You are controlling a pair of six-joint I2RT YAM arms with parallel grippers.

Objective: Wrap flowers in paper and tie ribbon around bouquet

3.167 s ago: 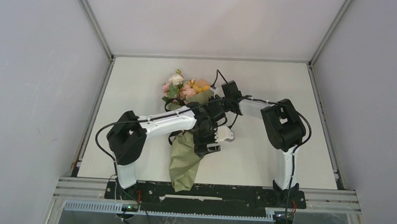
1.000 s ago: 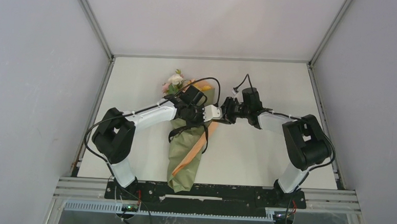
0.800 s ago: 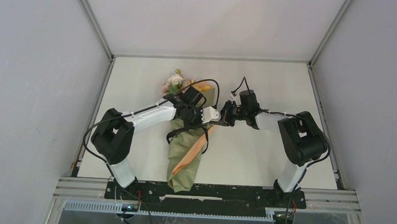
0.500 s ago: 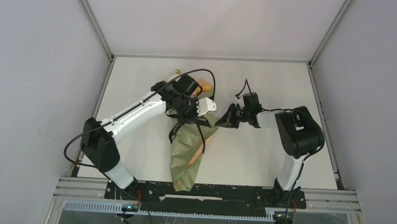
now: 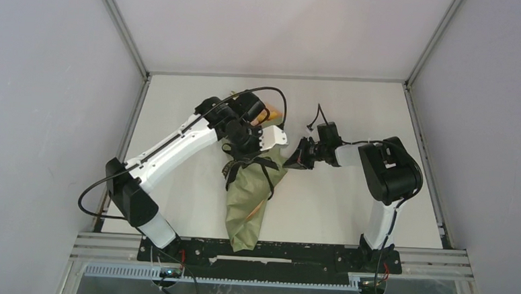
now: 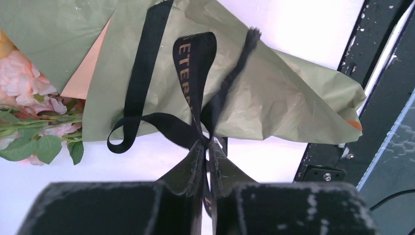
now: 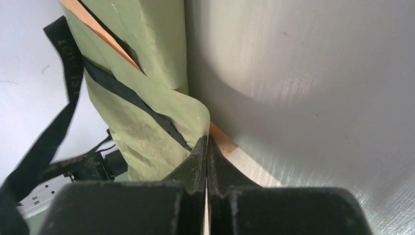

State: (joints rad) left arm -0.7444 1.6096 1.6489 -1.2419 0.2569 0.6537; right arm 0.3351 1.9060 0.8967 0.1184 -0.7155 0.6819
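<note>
I read gold "ETER" on the ribbon [image 6: 188, 63] at twelve o'clock from my left claw [image 6: 206, 147], and "LOUI" at ten o'clock from my right claw [image 7: 206, 142].

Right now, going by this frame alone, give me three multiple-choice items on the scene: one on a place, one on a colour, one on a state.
1. Where does the narrow end of the bouquet point?
A. toward the near edge of the table
B. toward the far wall
C. toward the right wall

2. What colour is the ribbon?
A. red
B. black
C. white

3. How is the left gripper?
A. wide open
B. shut on nothing
C. shut on the ribbon

Answers:
1 A: from above, the cone tapers down to the near edge.
2 B: both wrist views show a black band across the green wrap.
3 C: the left wrist view shows its fingers pinched together on the black strands.
</note>
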